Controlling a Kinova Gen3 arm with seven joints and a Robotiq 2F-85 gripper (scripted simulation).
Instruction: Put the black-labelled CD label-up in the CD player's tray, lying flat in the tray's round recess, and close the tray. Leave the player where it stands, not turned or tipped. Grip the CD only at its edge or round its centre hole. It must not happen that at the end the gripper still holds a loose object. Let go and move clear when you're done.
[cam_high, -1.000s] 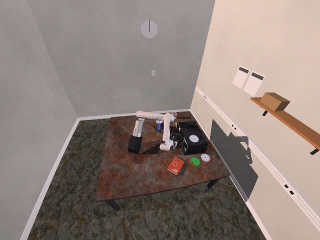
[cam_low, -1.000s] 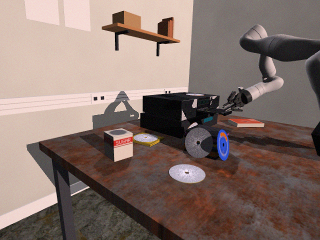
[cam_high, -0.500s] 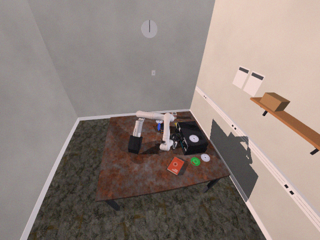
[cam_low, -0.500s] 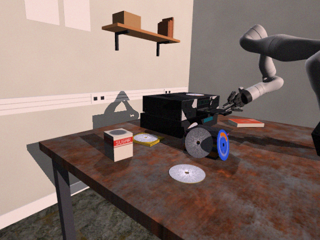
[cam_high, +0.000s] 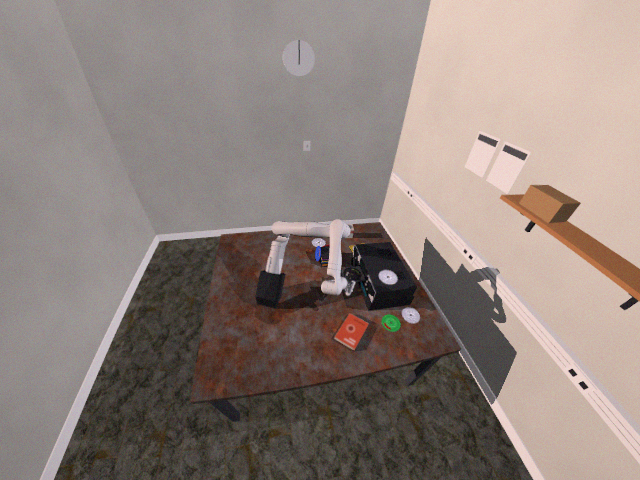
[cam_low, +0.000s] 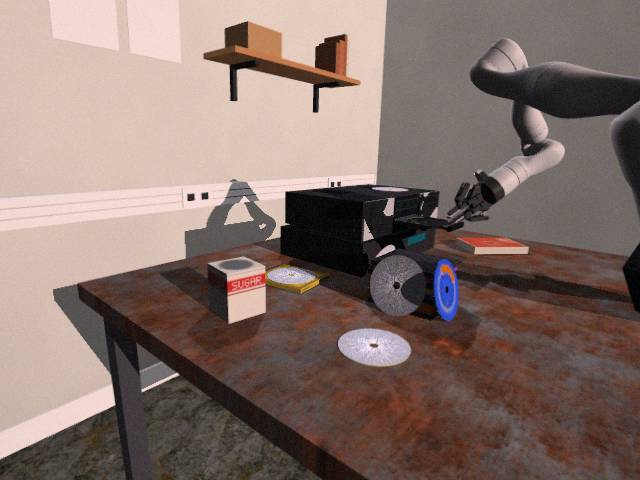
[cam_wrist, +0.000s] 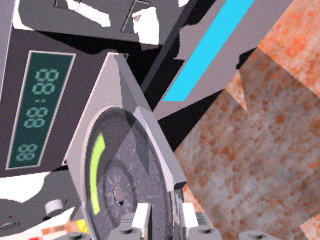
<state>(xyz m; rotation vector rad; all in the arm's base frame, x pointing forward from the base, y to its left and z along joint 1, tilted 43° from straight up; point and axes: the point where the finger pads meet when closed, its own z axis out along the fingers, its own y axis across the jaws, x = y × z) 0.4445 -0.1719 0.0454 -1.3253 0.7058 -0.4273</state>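
Near the worktop's wall-side edge, the player (cam_high: 377, 258) (cam_low: 325, 211) (cam_wrist: 50, 45) stands with its tray (cam_low: 419, 225) (cam_wrist: 107, 77) out. Black-labelled CD (cam_wrist: 135, 165): label-up, apparently seated in the round recess. Gripper (cam_high: 354, 273) (cam_low: 455, 217) (cam_wrist: 165, 221): fingers narrowly apart at the tray's outer end, no grip evident; contact unclear. Risks: closing fingers could snag the CD's rim and lift it; an off-axis push could jam the tray or turn the player.

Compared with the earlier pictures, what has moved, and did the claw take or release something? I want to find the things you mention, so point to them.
Nothing has visibly moved, and I see nothing newly taken or released. The claw (cam_high: 360, 281) (cam_low: 452, 217) (cam_wrist: 165, 221) stayed beside the open tray (cam_high: 357, 267) (cam_wrist: 107, 82), and the player (cam_high: 379, 258) (cam_low: 328, 211) (cam_wrist: 40, 110) stayed in place.
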